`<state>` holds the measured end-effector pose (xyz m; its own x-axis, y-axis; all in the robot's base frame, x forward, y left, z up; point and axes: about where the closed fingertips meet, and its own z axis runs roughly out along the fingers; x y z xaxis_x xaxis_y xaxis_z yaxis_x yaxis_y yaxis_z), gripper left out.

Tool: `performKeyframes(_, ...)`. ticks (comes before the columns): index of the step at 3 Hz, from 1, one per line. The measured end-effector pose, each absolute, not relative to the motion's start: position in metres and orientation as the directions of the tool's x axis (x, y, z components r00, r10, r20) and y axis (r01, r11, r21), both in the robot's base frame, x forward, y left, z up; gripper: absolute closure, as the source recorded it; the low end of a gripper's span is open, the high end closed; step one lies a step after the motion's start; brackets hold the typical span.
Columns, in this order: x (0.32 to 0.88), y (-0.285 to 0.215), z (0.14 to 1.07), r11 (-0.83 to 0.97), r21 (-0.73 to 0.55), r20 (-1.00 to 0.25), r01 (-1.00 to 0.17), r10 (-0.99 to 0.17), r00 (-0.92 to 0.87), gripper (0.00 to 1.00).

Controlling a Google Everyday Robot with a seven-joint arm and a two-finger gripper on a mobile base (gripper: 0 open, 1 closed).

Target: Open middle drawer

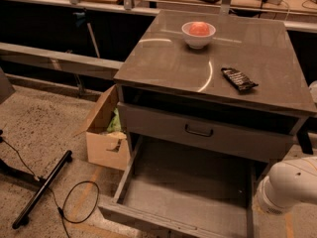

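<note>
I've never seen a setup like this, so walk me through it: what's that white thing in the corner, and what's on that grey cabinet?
One camera looks down on a grey cabinet. The white rounded shape at lower right is the robot's arm; its gripper is hidden beneath it, so nothing shows as held. On top sit a white bowl holding something pinkish and a dark packet. The top drawer is shut; the middle drawer below stands wide open. A cardboard box sits beside the cabinet.
</note>
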<state>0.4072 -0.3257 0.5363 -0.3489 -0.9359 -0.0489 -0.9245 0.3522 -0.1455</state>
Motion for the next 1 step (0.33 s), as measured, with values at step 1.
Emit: performKeyframes(1,0.4068,-0.3257,0.5363,0.352,-0.145,-0.049,-0.925,-0.936,-0.349,0.60)
